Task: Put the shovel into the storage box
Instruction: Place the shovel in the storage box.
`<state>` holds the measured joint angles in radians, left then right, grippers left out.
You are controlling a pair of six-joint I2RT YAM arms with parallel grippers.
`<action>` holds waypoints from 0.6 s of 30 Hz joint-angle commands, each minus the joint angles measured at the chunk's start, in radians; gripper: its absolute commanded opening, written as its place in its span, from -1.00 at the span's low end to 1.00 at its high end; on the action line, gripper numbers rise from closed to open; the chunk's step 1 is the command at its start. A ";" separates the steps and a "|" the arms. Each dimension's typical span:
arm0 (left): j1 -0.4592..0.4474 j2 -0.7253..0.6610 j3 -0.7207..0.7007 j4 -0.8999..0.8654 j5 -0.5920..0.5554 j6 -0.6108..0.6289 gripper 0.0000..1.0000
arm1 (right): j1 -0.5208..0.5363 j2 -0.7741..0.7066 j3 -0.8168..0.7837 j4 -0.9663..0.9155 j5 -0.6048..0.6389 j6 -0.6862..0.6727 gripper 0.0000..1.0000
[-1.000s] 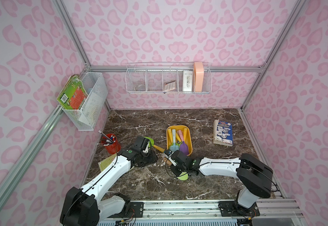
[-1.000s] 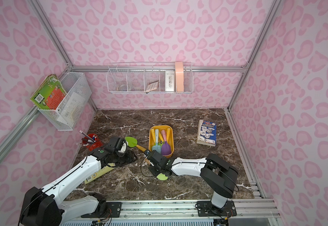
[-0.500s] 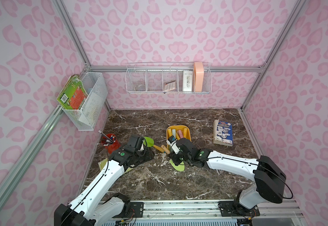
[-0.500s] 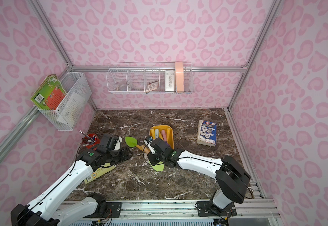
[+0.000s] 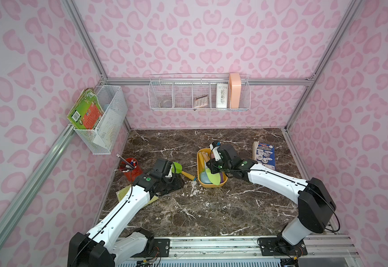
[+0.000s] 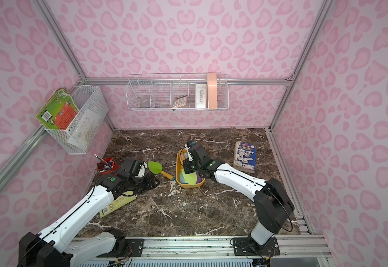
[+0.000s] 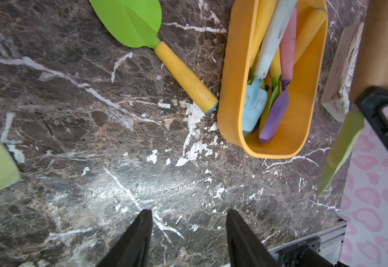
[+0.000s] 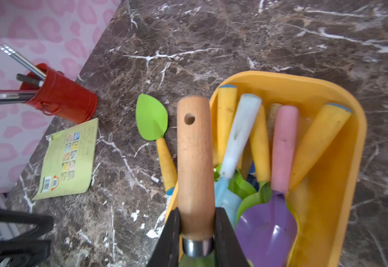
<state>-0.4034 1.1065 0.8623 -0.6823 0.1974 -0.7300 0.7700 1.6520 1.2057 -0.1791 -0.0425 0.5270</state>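
**Shovel over the box, not yet let go**

Top views: right gripper (image 5: 212,168) holds the wood-handled shovel (image 5: 213,178) above the storage box (image 5: 198,165), blade low, likely for a short drop.
Left wrist: left gripper (image 7: 188,222) stands apart and empty over the table (image 7: 95,143). A second green shovel (image 7: 184,75) lies beside the box.
Right wrist: jaws clamped on the handle.

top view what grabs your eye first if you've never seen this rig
Pink leopard-print walls dominate. At centre, the right gripper is shut on a wooden-handled green shovel over the yellow storage box. A yellow-handled green shovel lies on the marble table beside the box.
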 commanded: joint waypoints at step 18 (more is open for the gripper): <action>0.000 0.039 -0.026 0.036 0.017 -0.006 0.12 | -0.119 0.132 -0.021 0.108 0.061 0.100 -0.87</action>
<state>-0.4034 1.1416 0.8394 -0.6552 0.2031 -0.7338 0.6537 1.7817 1.1900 -0.1184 0.0078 0.6094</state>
